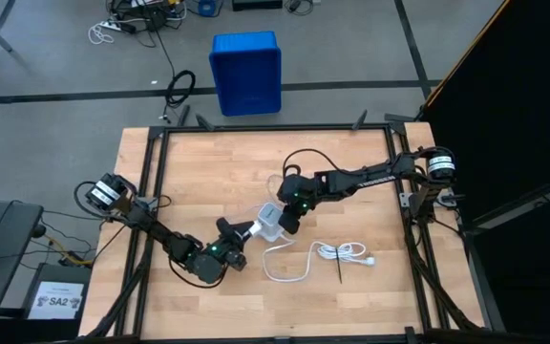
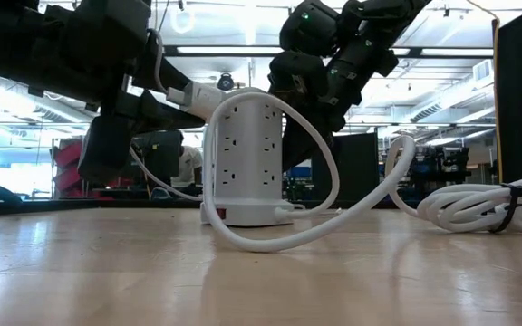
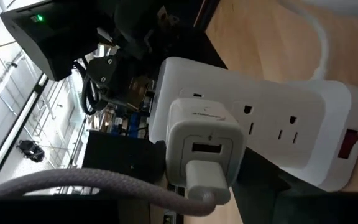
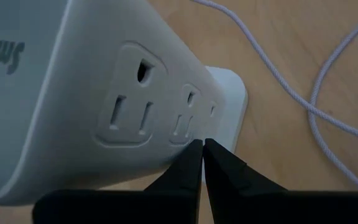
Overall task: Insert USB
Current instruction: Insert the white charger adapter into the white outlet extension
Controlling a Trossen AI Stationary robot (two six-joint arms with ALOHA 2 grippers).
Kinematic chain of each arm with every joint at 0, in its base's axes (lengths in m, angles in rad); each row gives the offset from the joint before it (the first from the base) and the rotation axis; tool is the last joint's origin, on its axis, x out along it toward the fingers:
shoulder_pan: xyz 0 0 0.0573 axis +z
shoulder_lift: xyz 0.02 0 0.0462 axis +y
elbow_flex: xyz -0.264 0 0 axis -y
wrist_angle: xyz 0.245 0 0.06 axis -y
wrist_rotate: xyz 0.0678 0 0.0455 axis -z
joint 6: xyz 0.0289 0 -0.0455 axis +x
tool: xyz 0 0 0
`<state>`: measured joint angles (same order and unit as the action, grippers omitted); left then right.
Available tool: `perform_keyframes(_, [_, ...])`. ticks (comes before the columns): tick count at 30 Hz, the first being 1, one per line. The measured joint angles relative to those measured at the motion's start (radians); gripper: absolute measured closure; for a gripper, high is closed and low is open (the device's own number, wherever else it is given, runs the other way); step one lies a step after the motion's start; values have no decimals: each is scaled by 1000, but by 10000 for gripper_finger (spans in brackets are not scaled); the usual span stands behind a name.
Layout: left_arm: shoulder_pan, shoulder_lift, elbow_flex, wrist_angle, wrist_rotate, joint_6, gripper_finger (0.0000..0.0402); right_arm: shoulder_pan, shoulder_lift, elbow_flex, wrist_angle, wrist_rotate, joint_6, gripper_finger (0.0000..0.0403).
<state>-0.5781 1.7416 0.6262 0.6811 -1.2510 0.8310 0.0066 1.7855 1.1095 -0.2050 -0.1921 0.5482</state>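
High view: both arms meet at mid-table over a white power tower (image 1: 269,223). The left gripper (image 1: 241,232) comes in from the lower left; the right gripper (image 1: 289,222) reaches in from the right and sits against the tower's other side.

Low view: the tower (image 2: 246,163) stands upright on the wooden table (image 2: 261,272), outlets facing the camera, red switch at its base. A white charger block (image 2: 208,96) is plugged into the tower's upper left side, where the left arm's dark gripper closes in. The tower's thick white cord (image 2: 333,195) loops up and over in front of the tower and runs off to a bundle (image 2: 478,208) with a black tie, lying on the table to the right.

Left wrist view: the charger block (image 3: 199,140) is seated in the tower (image 3: 278,124). The USB (image 3: 104,183), a thin grey braided cable, ends in a white plug (image 3: 207,177) that sits at the block's port; how deep it is seated cannot be told. The left gripper's two dark fingers are visible here, on either side of the charger block.

Right wrist view: the right gripper (image 4: 204,163) has its two dark fingertips pressed together, holding nothing, tips just against the tower's outlet face (image 4: 135,106). A stretch of the thin cable (image 4: 328,118) lies loose on the table beyond.
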Motion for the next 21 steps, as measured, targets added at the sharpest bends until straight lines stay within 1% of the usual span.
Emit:
perform_keyframes(15, [0,-2,0,-19,-38,-6,278,8,2,-1,24,-3,51,403])
perform_keyframes(18, [0,-3,0,-31,-24,-9,278,11,2,-1,24,-2,38,403])
perform_keyframes(21, [0,-5,2,-63,-15,-9,278,15,2,-1,24,-2,-19,403])
